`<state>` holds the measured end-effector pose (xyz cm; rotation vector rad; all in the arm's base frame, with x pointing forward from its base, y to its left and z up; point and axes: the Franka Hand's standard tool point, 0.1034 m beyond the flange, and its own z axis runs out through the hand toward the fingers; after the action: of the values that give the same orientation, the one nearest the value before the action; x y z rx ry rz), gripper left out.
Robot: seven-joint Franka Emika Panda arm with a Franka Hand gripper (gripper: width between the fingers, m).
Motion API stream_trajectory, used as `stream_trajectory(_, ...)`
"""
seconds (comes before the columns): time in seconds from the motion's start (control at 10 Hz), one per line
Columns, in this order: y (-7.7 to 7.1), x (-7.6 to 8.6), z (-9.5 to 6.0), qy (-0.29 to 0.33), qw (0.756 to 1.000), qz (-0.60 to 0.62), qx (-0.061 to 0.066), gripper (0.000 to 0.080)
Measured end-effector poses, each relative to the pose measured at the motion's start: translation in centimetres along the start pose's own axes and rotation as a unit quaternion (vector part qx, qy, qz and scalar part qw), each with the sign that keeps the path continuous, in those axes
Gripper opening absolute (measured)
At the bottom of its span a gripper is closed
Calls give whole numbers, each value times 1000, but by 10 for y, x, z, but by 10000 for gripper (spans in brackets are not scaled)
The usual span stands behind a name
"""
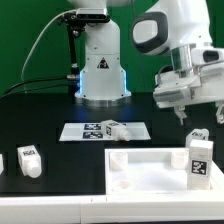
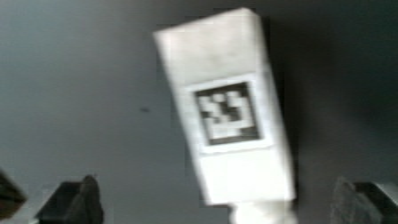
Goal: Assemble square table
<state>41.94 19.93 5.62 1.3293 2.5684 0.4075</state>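
Gripper (image 2: 221,203) fingers spread apart, holding nothing (tagged leg (image 2: 228,110) fills wrist view), hovering at 12 o'clock of upright leg (image 1: 198,160), square top (image 1: 150,170) 3 o'clock edge.

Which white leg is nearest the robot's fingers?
The leg at the exterior view's right, below the fingers; another stands upright just in front of it, the others sit farther toward its left.

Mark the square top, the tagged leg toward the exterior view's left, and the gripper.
square top (image 1: 150,170): exterior view, on its bare flat face.
leg (image 1: 28,159): exterior view, on its tagged side.
gripper (image 1: 183,114): exterior view, midway between its fingertips.
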Motion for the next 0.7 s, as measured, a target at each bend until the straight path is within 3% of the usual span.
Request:
stream_trajectory(0.1,9,0,-1,-4,998,63,-2,648)
stream_trajectory(0.3,47,-8,3,-15,987,156,-18,649)
stream_trajectory(0.7,39,-5,10,-14,958,284,-14,649)
